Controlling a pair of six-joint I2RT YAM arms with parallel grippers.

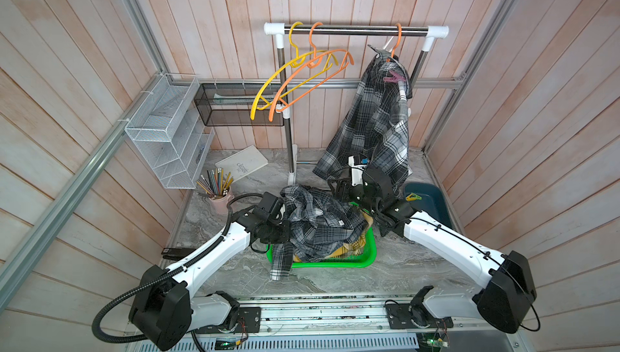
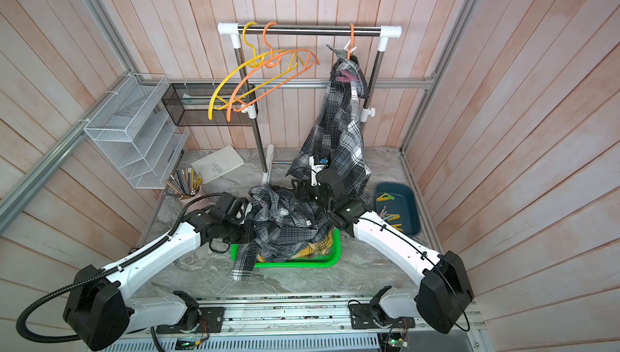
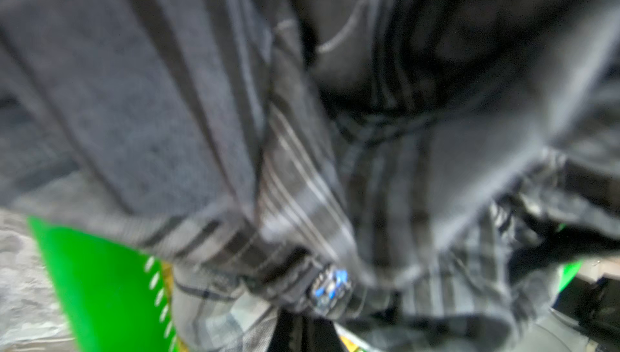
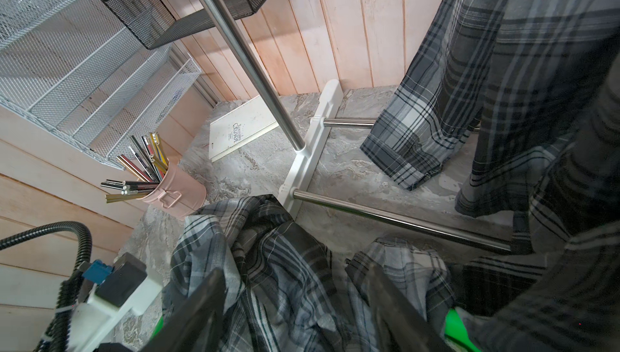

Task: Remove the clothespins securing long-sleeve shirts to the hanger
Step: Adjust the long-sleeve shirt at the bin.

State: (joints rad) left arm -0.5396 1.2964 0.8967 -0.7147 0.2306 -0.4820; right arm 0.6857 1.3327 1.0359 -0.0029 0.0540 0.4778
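One grey-checked long-sleeve shirt (image 1: 372, 125) (image 2: 335, 139) hangs from an orange hanger (image 1: 397, 41) on the rack, with a mauve-pink clothespin (image 1: 394, 77) (image 2: 347, 77) clipped near its collar. Another grey-checked shirt (image 1: 322, 226) (image 4: 285, 266) lies heaped in the green basket (image 1: 335, 261) over a yellow one (image 1: 349, 249). My left gripper (image 1: 285, 221) (image 3: 302, 333) is shut at the heap's left side, half buried in cloth; the blurred wrist view does not show cloth pinched. Above the heap's far side, my right gripper (image 1: 339, 187) (image 4: 295, 313) stands open and empty.
A dark blue tray (image 1: 432, 199) at the right holds loose clothespins (image 2: 385, 197). Empty yellow (image 1: 268, 88) and orange (image 1: 302, 75) hangers hang on the rack bar (image 1: 355, 30). A pink pencil cup (image 1: 219, 199), a book (image 1: 241, 164) and mesh shelves (image 1: 167, 132) stand at the left.
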